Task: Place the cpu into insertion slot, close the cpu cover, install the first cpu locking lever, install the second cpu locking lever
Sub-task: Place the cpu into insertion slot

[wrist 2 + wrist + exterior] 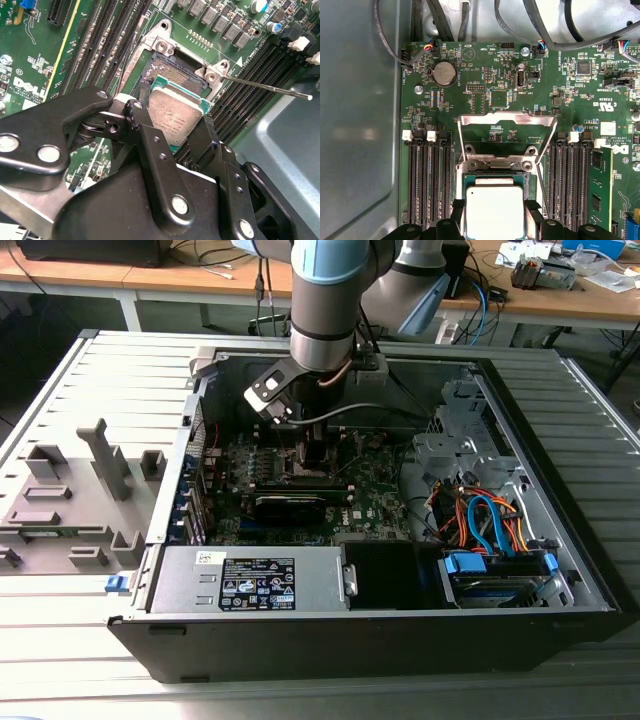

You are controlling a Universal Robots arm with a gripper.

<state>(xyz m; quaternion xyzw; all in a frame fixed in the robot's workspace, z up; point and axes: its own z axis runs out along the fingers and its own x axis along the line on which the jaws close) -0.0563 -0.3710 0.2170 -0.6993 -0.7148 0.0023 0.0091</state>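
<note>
A grey parts tray (60,505) lies at nine o'clock of the open computer case (380,640) in the exterior view. At the case's eleven o'clock, the arm's gripper (312,448) reaches down to the green motherboard (375,495). Orange and blue cables (490,525) bunch at three o'clock. In both wrist views the black fingers (458,212) are clamped on opposite edges of the cpu (175,116), holding it slightly tilted just over the socket (170,70). Whether it is seated cannot be told. The cpu cover (505,119) stands raised open beyond the socket.
</note>
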